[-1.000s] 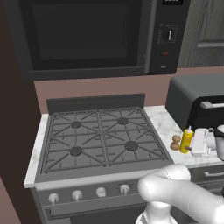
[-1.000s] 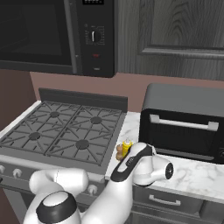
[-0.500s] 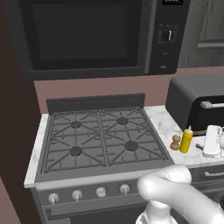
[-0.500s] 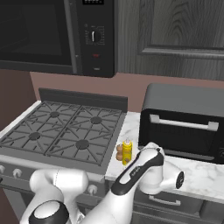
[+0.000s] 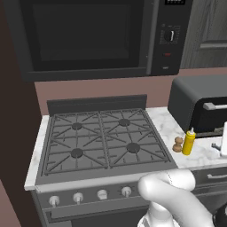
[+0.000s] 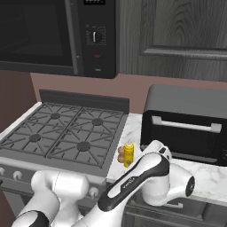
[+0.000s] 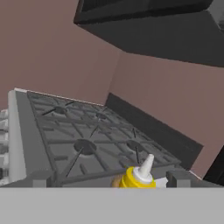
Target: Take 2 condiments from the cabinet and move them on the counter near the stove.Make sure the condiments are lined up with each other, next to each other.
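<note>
A: Where do the condiments stand?

B: The tall yellow squeeze bottle with the white pointed nozzle (image 5: 189,142) and the short brown wooden pepper mill with a round knob (image 5: 178,144) stand upright, just beside each other, on the white grey-veined marble counter (image 5: 201,155). Both are just off the right edge of the gas stove with black grates (image 5: 102,142), the mill on the stove side of the bottle.

A: And the claw?

B: The two-finger gripper (image 7: 109,181) is released, jaws wide, nothing between them. Its tips sit nearer than the bottle's nozzle in the hand view.

A: Which step, by your reading?

B: Both are out of the cabinet and lined up, so I judge placement done and the arm clearing off. The next move calls for backing the hand away without brushing the bottle. The black toaster oven (image 6: 188,124) behind it leaves little room.
</note>
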